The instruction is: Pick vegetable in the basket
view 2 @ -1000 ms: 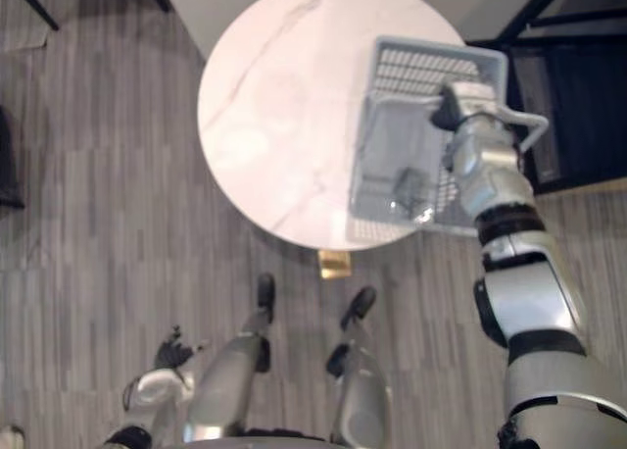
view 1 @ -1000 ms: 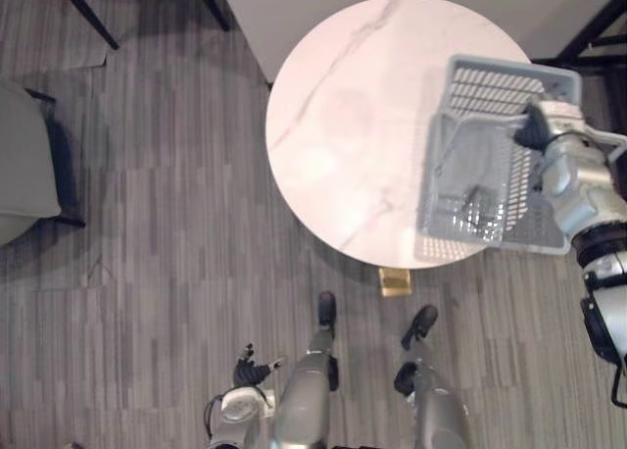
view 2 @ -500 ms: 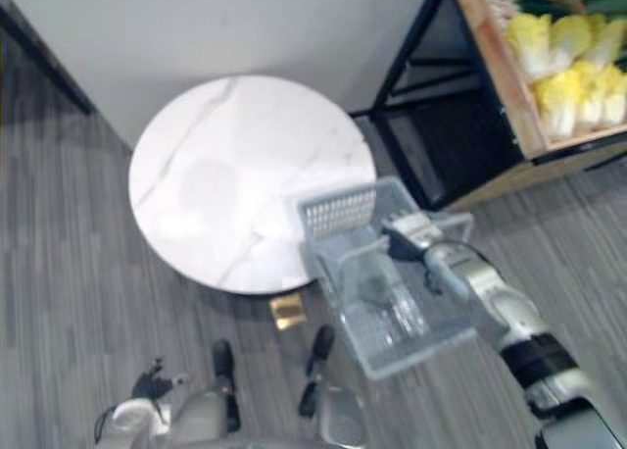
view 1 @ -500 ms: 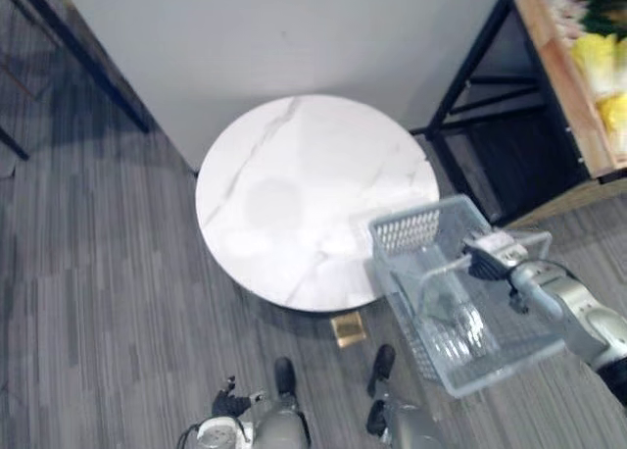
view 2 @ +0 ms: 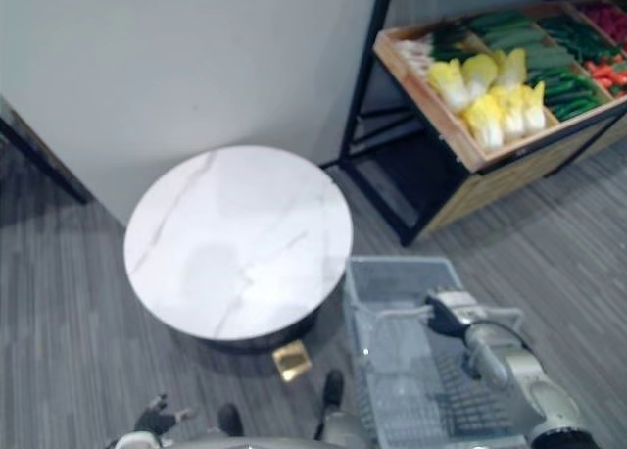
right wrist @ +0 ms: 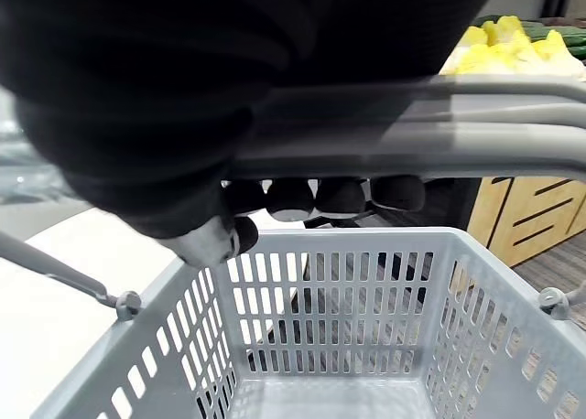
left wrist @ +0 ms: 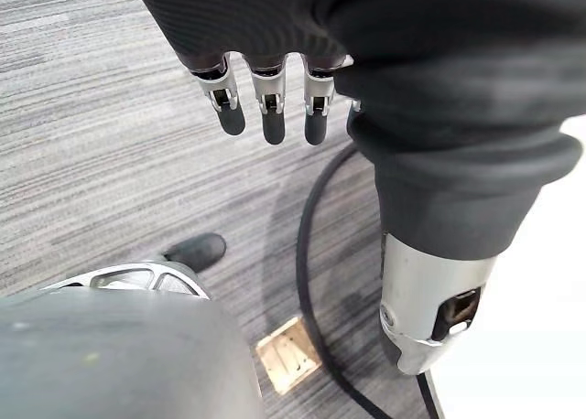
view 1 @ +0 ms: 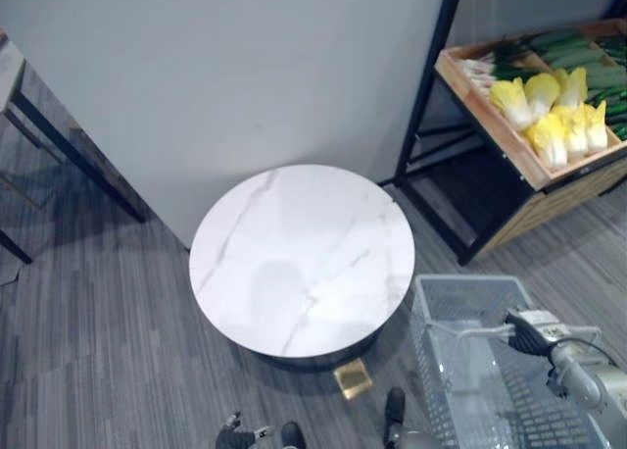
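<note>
Grey slotted plastic makes up the basket (view 2: pixel 397 265), which hangs at the lower right of the eye views beside the round tabletop, its near end cut off by the frame's bottom edge. The right hand (view 2: pixel 449 314) reaches in from the lower right with the forearm angled up and leftward, and in the right wrist view its dark fingertips (right wrist: pixel 316 198) curl in a row under the grey handle (right wrist: pixel 430 131), gripping it. The thumb is hard to make out there behind the ribbed cover.

At the bottom left of the eye view the left hand (view 1: pixel 235 434) hangs low over the grey striped floor (view 1: pixel 98 351). Its wrist view shows the fingers (left wrist: pixel 265 108) straight and loose, pointing down and holding nothing.

The white marbled tabletop (view 1: pixel 302 258) sits mid-frame, in front of a pale wall (view 1: pixel 245 67).

Farthest, at the upper right, a wooden crate (view 1: pixel 487 124) tilts on a black shelf frame (view 1: pixel 431 86). In it lie yellow cabbages (view 2: pixel 490 96) and long green vegetables (view 2: pixel 554 62), well apart from the basket. The crate's far right end is cut off by the frame.
</note>
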### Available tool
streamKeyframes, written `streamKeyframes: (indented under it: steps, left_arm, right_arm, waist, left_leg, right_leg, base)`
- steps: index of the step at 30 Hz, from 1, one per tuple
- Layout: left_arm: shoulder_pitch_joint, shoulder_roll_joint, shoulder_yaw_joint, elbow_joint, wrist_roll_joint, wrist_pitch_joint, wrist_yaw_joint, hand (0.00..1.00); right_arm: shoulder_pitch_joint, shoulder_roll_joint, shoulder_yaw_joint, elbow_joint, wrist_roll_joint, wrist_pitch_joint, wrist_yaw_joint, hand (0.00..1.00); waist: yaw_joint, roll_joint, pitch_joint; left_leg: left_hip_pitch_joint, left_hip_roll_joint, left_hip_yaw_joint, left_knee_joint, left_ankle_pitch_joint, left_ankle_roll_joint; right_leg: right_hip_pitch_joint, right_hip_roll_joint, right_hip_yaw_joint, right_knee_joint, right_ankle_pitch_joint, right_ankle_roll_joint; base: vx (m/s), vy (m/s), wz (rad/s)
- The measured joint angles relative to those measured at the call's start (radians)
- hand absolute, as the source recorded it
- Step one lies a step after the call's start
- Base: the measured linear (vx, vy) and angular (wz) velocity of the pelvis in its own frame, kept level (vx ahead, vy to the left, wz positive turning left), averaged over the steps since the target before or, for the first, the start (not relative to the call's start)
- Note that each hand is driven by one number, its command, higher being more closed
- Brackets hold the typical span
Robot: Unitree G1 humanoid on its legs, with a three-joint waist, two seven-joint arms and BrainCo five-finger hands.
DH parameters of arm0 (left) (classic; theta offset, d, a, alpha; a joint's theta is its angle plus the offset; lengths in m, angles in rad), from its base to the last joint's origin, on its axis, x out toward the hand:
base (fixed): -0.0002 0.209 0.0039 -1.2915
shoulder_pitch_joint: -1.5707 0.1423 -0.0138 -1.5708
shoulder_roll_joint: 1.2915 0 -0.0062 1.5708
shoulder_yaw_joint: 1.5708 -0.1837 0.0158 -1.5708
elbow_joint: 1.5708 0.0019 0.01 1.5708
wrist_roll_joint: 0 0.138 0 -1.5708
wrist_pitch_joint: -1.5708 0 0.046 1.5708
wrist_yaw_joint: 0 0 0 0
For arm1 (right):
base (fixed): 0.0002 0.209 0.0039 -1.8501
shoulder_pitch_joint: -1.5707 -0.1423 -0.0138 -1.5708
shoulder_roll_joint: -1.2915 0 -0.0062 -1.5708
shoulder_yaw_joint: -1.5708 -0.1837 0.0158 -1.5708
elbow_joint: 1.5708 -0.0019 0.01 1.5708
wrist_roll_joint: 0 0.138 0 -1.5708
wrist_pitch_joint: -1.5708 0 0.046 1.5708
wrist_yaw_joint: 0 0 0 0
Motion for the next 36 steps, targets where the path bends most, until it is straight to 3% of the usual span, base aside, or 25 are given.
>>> streamKeyframes:
  steps: [7,11,12,14,15,16,17,18,19,20,21,22,23,26,28,30,33,36]
  left_arm:
    - [0.027,-0.009,-0.002,0.003,0.016,0.000,0.018,0.00]
    - [0.033,-0.003,-0.028,0.004,0.037,0.000,0.029,0.00]
    - [0.032,0.003,-0.043,0.003,0.037,-0.001,0.030,0.00]
    - [0.028,0.010,-0.050,-0.001,0.037,-0.001,0.037,0.00]
    - [0.024,-0.013,-0.046,-0.001,0.038,-0.001,0.042,0.00]
    - [0.022,-0.018,-0.021,0.002,0.039,-0.001,0.045,0.00]
    - [0.020,-0.015,-0.010,0.001,0.039,-0.001,0.046,0.00]
    - [0.023,0.001,-0.008,0.001,0.039,0.001,0.045,0.00]
    - [0.026,0.009,-0.008,0.001,0.039,0.001,0.045,0.00]
    - [0.024,0.024,0.004,-0.002,0.038,0.001,0.041,0.00]
    - [0.011,0.032,0.022,0.003,0.038,0.003,0.041,0.00]
    - [-0.004,0.012,0.054,0.034,0.038,0.003,0.037,0.00]
    - [-0.011,-0.008,0.059,0.027,0.037,-0.002,0.037,0.00]
    - [-0.025,-0.010,0.059,0.031,0.037,0.001,0.038,0.00]
    - [-0.030,-0.022,0.063,0.029,0.037,0.001,0.039,0.00]
    - [-0.029,-0.039,0.067,0.032,0.037,0.001,0.039,0.00]
    - [-0.031,-0.051,0.077,0.029,0.037,0.001,0.042,0.00]
    - [-0.035,-0.052,0.094,0.027,0.039,0.002,0.045,0.00]
  right_arm:
    - [0.080,0.090,-0.126,0.051,-0.029,0.031,-0.039,1.00]
    - [0.120,0.129,-0.189,0.044,-0.032,0.050,-0.072,1.00]
    - [0.126,0.133,-0.199,0.027,-0.033,0.058,-0.073,1.00]
    - [0.121,0.153,-0.207,0.008,-0.038,0.077,-0.073,1.00]
    - [0.093,0.157,-0.205,0.010,-0.050,0.086,-0.074,1.00]
    - [0.049,0.156,-0.198,0.016,-0.066,0.088,-0.073,1.00]
    - [0.026,0.157,-0.191,0.024,-0.054,0.085,-0.073,1.00]
    - [-0.002,0.167,-0.173,0.041,-0.023,0.083,-0.075,1.00]
    - [-0.011,0.175,-0.166,0.045,-0.014,0.083,-0.075,1.00]
    - [-0.059,0.190,-0.136,0.060,-0.006,0.083,-0.075,1.00]
    - [-0.080,0.190,-0.119,0.071,-0.003,0.081,-0.073,1.00]
    - [-0.113,0.192,-0.097,0.073,0.006,0.080,-0.073,1.00]
    - [-0.115,0.192,-0.088,0.073,0.010,0.079,-0.073,1.00]
    - [-0.139,0.192,-0.066,0.074,0.011,0.082,-0.071,1.00]
    - [-0.152,0.186,-0.055,0.074,0.011,0.085,-0.070,1.00]
    - [-0.149,0.186,-0.049,0.069,0.011,0.088,-0.069,1.00]
    - [-0.125,0.186,-0.046,0.041,0.011,0.088,-0.070,1.00]
    - [-0.096,0.186,-0.045,-0.024,0.010,0.086,-0.071,1.00]
  waist:
    - [-0.015,0.011,-0.029]
    - [-0.040,0.005,-0.031]
    - [-0.038,0.000,-0.029]
    - [-0.034,-0.007,-0.028]
    - [-0.034,0.051,-0.030]
    - [-0.032,0.072,-0.009]
    - [-0.034,0.069,0.001]
    - [-0.034,0.039,0.009]
    - [-0.033,0.016,0.002]
    - [-0.023,-0.039,-0.008]
    - [-0.020,-0.044,-0.010]
    - [0.007,-0.011,-0.006]
    - [0.010,-0.008,-0.013]
    - [0.014,0.000,-0.010]
    - [0.007,0.030,-0.004]
    - [0.009,0.055,-0.006]
    - [-0.006,0.075,-0.007]
    - [-0.015,0.075,0.001]
  left_leg:
    - [0.054,-0.006,0.016,0.005,-0.018,0.001]
    - [0.040,-0.033,0.056,0.023,-0.030,0.009]
    - [0.012,-0.040,0.099,0.048,-0.046,0.024]
    - [-0.029,-0.041,0.183,0.119,-0.070,0.059]
    - [-0.056,0.023,0.264,0.136,-0.084,0.083]
    - [-0.059,0.078,0.308,0.151,-0.088,0.084]
    - [-0.048,0.094,0.334,0.158,-0.088,0.084]
    - [-0.021,0.101,0.387,0.173,-0.093,0.084]
    - [-0.016,0.105,0.411,0.188,-0.105,0.085]
    - [-0.011,0.142,0.491,0.269,-0.147,0.066]
    - [-0.011,0.146,0.512,0.285,-0.161,0.058]
    - [-0.007,0.194,0.581,0.261,-0.145,0.061]
    - [0.002,0.202,0.629,0.247,-0.117,0.055]
    - [0.002,0.230,0.706,0.262,-0.089,0.039]
    - [-0.002,0.275,0.727,0.281,-0.060,0.018]
    - [0.006,0.292,0.729,0.236,-0.005,0.013]
    - [0.024,0.337,0.726,0.232,0.039,0.007]
    - [0.038,0.400,0.717,0.313,0.050,0.015]
  right_leg:
    - [0.045,-0.006,0.010,0.004,-0.012,0.012]
    - [-0.022,-0.032,0.057,0.082,-0.029,0.039]
    - [-0.062,-0.043,0.102,0.088,-0.014,0.064]
    - [-0.096,-0.053,0.116,0.036,-0.060,0.141]
    - [-0.118,-0.034,0.007,0.062,-0.152,0.076]
    - [-0.170,-0.028,-0.107,0.245,-0.144,-0.068]
    - [-0.178,-0.043,-0.174,0.350,-0.163,-0.095]
    - [-0.149,-0.090,-0.267,0.492,-0.186,-0.122]
    - [-0.130,-0.116,-0.291,0.524,-0.189,-0.132]
    - [-0.113,-0.092,-0.318,0.466,-0.209,-0.126]
    - [-0.101,-0.046,-0.299,0.396,-0.185,-0.123]
    - [-0.073,0.015,-0.250,0.293,-0.160,-0.128]
    - [-0.074,-0.021,-0.290,0.383,-0.238,-0.149]
    - [-0.050,-0.088,-0.337,0.358,-0.262,-0.075]
    - [-0.060,-0.024,-0.327,0.320,-0.259,-0.063]
    - [-0.051,0.037,-0.312,0.272,-0.246,-0.083]
    - [-0.029,0.094,-0.309,0.242,-0.240,-0.093]
    - [-0.007,0.132,-0.284,0.223,-0.248,-0.107]
  base:
    - [0.03,0.007,-0.05]
    - [0.01,0.067,-0.26]
    - [-0.02,0.087,-0.82]
    - [-0.06,0.085,-1.06]
    - [-0.14,0.138,-1.45]
    - [-0.12,0.138,-1.48]
    - [-0.04,0.118,-1.43]
    - [0.01,0.028,-1.03]
    - [-0.03,-0.058,-1.63]
    - [-0.06,-0.108,-1.50]
    - [-0.12,-0.182,-2.01]
    - [-0.14,-0.141,-1.59]
    - [-0.13,-0.133,-1.49]
    - [-0.07,-0.187,-0.85]
    - [-0.10,-0.324,-0.61]
    - [-0.07,-0.227,-0.41]
    - [-0.05,-0.208,-0.23]
    - [-0.02,-0.081,-0.27]
